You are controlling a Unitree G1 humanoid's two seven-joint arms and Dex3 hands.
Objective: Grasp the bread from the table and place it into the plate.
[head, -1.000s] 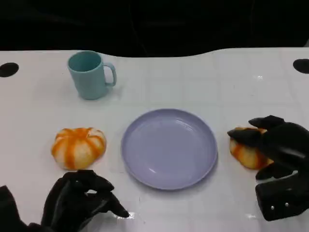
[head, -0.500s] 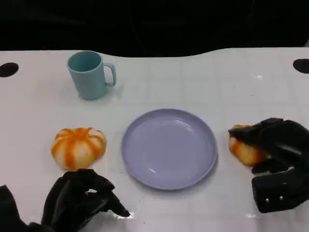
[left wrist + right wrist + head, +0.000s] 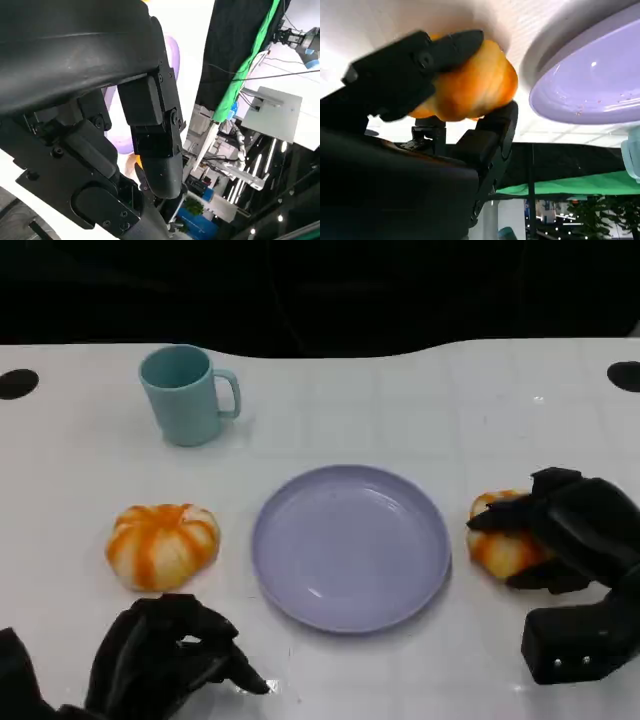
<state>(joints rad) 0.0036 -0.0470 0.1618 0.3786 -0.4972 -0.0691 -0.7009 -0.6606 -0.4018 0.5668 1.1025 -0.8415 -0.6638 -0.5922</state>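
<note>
The lavender plate point(image 3: 350, 546) lay at the middle of the white table point(image 3: 420, 400) with nothing on it, its shallow bowl showing only pale reflections. Just beside the plate's right rim, and not over it, sat an orange-and-white bread roll point(image 3: 502, 540), and the right hand point(image 3: 570, 540) had its black fingers wrapped around that roll from the far side and from below; the right wrist view showed the same bread point(image 3: 470, 87) pinched between an upper finger point(image 3: 420, 55) and a lower one, with the plate's edge point(image 3: 590, 85) close alongside. Whether the roll was resting on the table or raised just off it could not be told. A second bread roll point(image 3: 162, 544), striped orange and white like a small pumpkin, lay to the left of the plate, apart from its rim and untouched. Nearer the robot than that roll, off the plate's lower left, the left hand point(image 3: 170, 655) rested with its fingers curled inward and nothing in them. Beyond the plate and to its left stood a teal mug point(image 3: 188, 395), upright, handle turned toward the right, its visible interior holding nothing that could be seen.
</note>
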